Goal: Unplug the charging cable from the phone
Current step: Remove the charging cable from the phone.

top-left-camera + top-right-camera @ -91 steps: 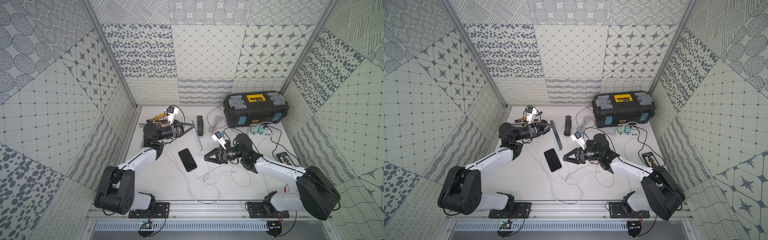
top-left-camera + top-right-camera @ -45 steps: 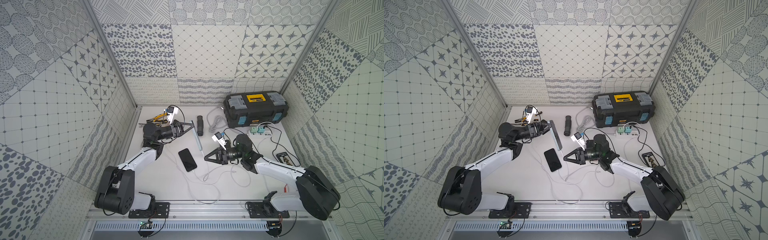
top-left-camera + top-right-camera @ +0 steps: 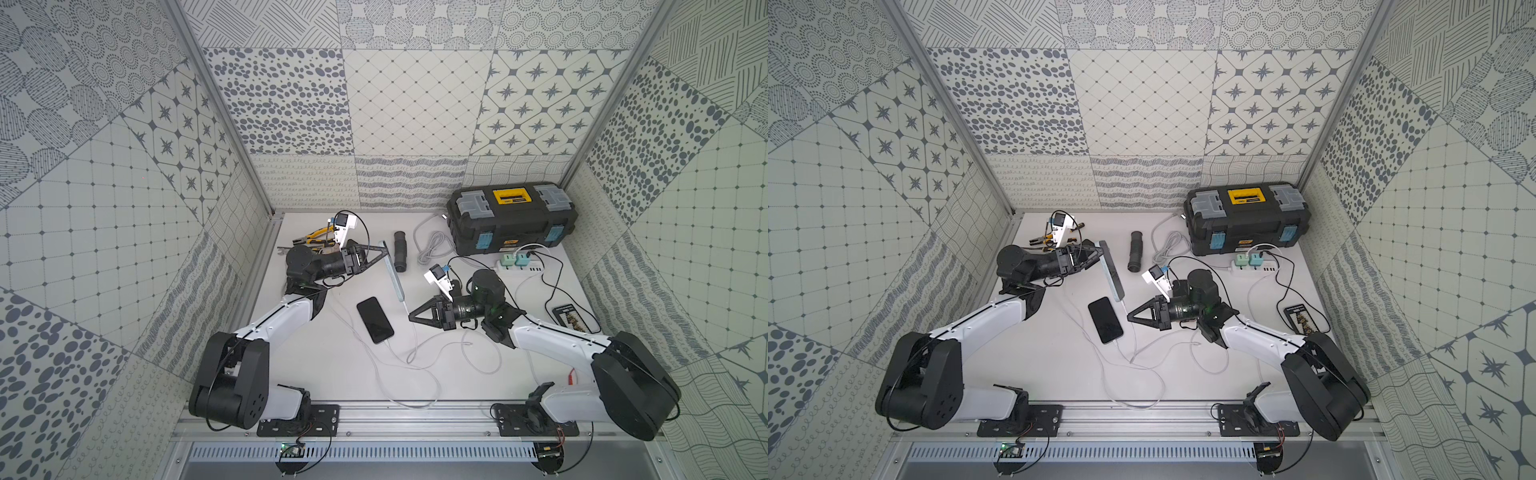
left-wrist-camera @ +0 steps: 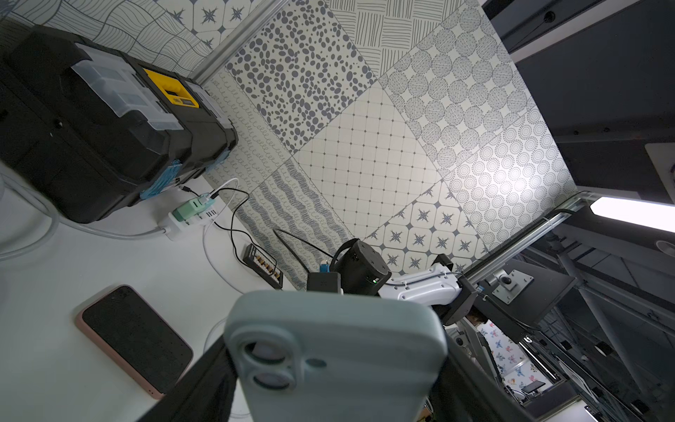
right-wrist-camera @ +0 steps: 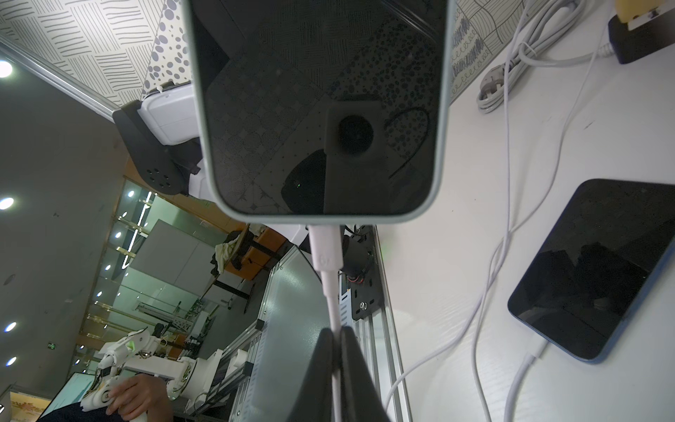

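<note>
A phone (image 3: 392, 272) in a pale blue-grey case hangs tilted above the table, and my left gripper (image 3: 385, 249) is shut on its camera end (image 4: 336, 350). Its dark screen (image 5: 321, 109) faces the right wrist camera. The white charging cable's plug (image 5: 325, 252) sits in the phone's lower edge. My right gripper (image 5: 336, 330) is shut on the charging cable (image 3: 409, 316) a short way below the plug. In both top views the right gripper (image 3: 1129, 318) points at the phone's lower end (image 3: 1121, 297).
A second phone (image 3: 375, 320) with its own cable lies flat below the held one. A black toolbox (image 3: 513, 218), power strip (image 3: 521, 266), coiled grey cable (image 3: 434, 245) and black ribbed tube (image 3: 400, 251) stand behind. A third phone (image 3: 571, 318) lies far right, pliers (image 3: 313, 239) far left.
My right gripper's jaws have closed onto the white cable below the plug. The left gripper and the phone have stayed in place.
</note>
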Controlling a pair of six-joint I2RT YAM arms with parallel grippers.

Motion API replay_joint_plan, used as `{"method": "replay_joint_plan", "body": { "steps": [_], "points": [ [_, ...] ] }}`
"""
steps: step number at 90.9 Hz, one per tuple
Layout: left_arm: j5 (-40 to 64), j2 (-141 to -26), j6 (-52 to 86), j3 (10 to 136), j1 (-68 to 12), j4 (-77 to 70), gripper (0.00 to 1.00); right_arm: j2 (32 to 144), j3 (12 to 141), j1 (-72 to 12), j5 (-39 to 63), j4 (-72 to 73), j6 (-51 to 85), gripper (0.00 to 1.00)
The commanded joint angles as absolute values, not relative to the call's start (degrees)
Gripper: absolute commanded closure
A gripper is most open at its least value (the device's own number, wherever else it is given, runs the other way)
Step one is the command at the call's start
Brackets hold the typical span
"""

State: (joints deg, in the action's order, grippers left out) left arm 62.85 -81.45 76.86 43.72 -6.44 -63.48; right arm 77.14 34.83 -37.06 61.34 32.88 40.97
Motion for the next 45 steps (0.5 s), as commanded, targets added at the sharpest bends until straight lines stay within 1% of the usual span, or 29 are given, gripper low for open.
{"method": "replay_joint_plan", "body": {
  "steps": [1, 45],
  "points": [
    [60.6, -81.2, 77.7, 45.3, -5.8, -68.5, 1.0, 76.0, 33.0, -37.5, 61.7, 33.0, 39.6, 1.0],
    [60.6, -81.1, 77.7, 45.7, -5.5, -68.6, 1.0, 74.1, 31.3, -37.5, 61.3, 30.5, 38.3, 1.0]
  ]
}}
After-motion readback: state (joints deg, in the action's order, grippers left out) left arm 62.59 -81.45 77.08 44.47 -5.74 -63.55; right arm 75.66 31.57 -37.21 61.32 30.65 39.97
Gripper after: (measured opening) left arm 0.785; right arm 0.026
